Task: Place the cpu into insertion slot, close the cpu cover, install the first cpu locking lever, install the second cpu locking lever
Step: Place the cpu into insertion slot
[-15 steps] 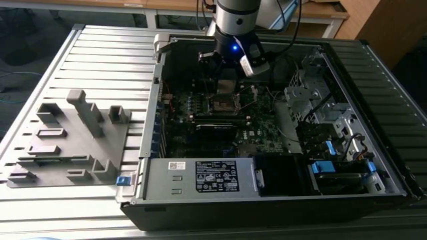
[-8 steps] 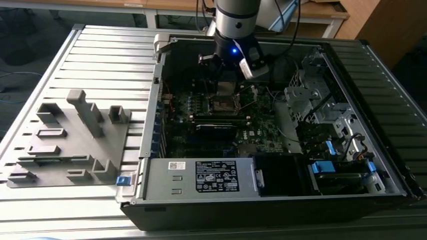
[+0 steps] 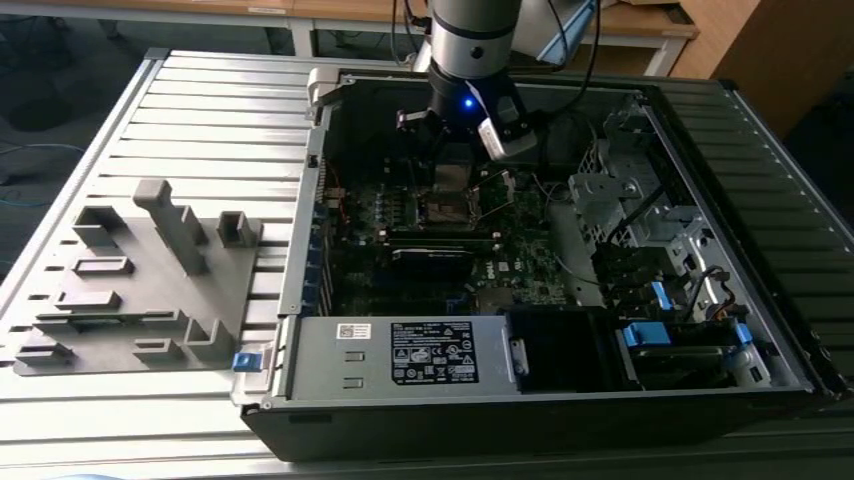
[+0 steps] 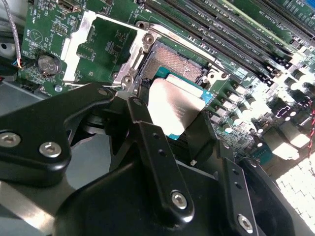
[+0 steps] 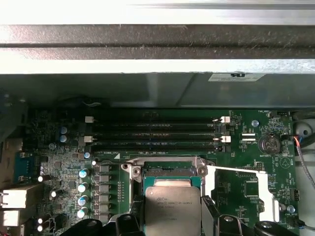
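Slatted grey metal table (image 3: 200, 110) down below, an open computer case (image 3: 534, 420) lying on it, and a grey moulded tray (image 3: 134, 290) off at the exterior view's left.

Right up close in the second wrist view, the black claw (image 4: 172, 115) is clenched on the chip (image 4: 172, 98). Its fingers (image 4: 142, 128) pinch opposite edges, and the dull silver top faces up. The chip hangs tilted over the near part of the socket (image 4: 172, 69) and is not seated, since the dark contact field shows beyond its far edge. Whether a corner touches the metal rim, I cannot tell.

The first wrist view gives the same story. The chip (image 5: 172, 209) is squared between the claw (image 5: 172, 219) tips, overlapping the near side of the socket (image 5: 170, 172).

Here's the danger, as I judge it. That tilt means one edge would land first, and a skewed or offset landing could bend the fine contacts or wedge the chip on the rim. Letting go too high could make it drop and skid. The fingers are broad too, and a row of small capacitors (image 5: 82, 187) stands just beside the socket, close enough to get clipped.

Further out, the cover (image 4: 98, 44) lies flipped open beside the socket, clear of the chip, with a coin battery (image 4: 46, 64) near it. Beyond that run the long memory slots (image 5: 152, 130), then the case wall.
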Robot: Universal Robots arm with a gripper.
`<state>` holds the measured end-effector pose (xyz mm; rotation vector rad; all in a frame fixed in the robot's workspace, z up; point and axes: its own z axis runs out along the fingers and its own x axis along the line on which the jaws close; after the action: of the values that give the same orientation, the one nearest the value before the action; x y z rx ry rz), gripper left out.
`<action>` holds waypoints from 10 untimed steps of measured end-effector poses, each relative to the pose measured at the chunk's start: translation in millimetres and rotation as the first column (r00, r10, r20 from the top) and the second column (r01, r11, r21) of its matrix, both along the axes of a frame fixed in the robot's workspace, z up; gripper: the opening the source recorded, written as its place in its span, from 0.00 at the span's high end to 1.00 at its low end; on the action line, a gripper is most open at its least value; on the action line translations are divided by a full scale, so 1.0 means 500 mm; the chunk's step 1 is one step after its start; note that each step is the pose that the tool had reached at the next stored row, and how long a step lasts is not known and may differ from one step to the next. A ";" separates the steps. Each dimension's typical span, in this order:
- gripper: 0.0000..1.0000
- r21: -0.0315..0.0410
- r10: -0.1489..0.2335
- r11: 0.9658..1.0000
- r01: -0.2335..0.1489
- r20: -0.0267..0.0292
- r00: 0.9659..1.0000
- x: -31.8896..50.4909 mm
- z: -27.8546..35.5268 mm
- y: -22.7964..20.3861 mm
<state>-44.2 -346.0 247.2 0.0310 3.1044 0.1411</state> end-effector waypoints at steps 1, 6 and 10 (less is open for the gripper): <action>0.46 0.000 0.000 1.000 0.000 0.000 1.000 0.000 0.000 0.0001; 0.46 0.000 0.000 1.000 0.000 0.000 1.000 0.000 -0.012 0.0000; 0.46 0.000 0.000 1.000 0.000 0.000 1.000 0.000 -0.014 0.0000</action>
<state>-44.2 -346.0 240.0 0.0310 3.1046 0.1408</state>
